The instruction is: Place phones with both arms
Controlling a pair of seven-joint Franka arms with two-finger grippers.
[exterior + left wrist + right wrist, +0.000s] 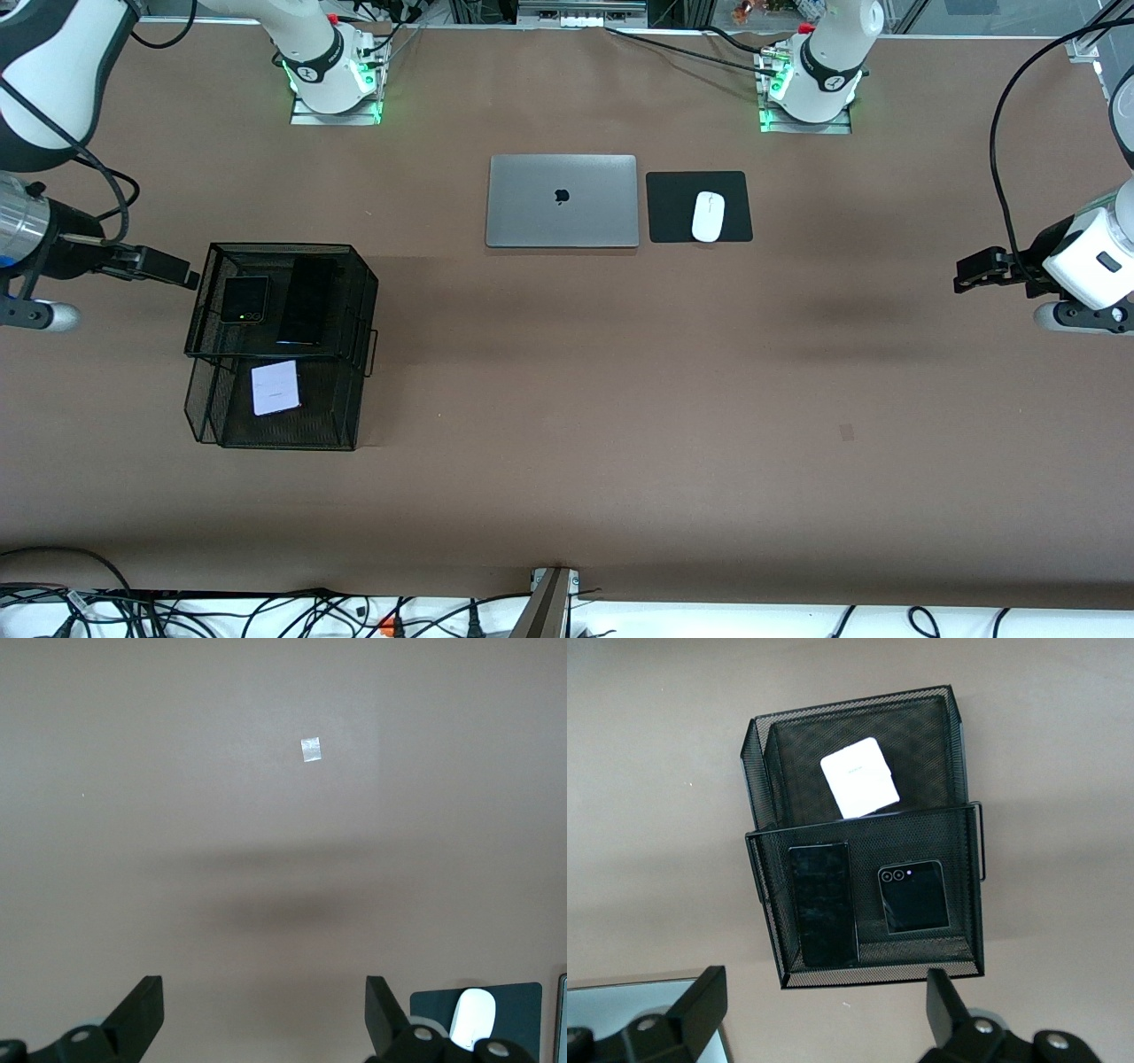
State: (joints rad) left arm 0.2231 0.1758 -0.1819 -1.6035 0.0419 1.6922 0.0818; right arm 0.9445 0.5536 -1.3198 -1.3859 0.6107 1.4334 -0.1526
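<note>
A two-tier black wire-mesh organiser point(359, 292) stood toward the right arm's end of the table, and all three phones were seen lying in it. In the upper tray, a long slim black phone point(306, 301) and a small squarish black phone point(244, 299) lay side by side, apart. In the lower tray, nearer the front camera, a small squarish pale lilac-white phone point(275, 387) lay flat.

The right gripper point(182, 272) hung beside the organiser's upper tray, its fingers spread wide and empty. The left gripper point(973, 268) waited over bare table at the left arm's end, likewise spread and empty.

A grasp from above across a phone's narrow width was judged best, with the mesh walls cleared on descent. The upper tray overhung part of the lower one, so the pale phone was judged harder to reach.

A closed grey laptop point(562, 201), a black mouse pad point(673, 208) and a white computer mouse point(708, 216) lay well apart, and were judged no obstacle.
</note>
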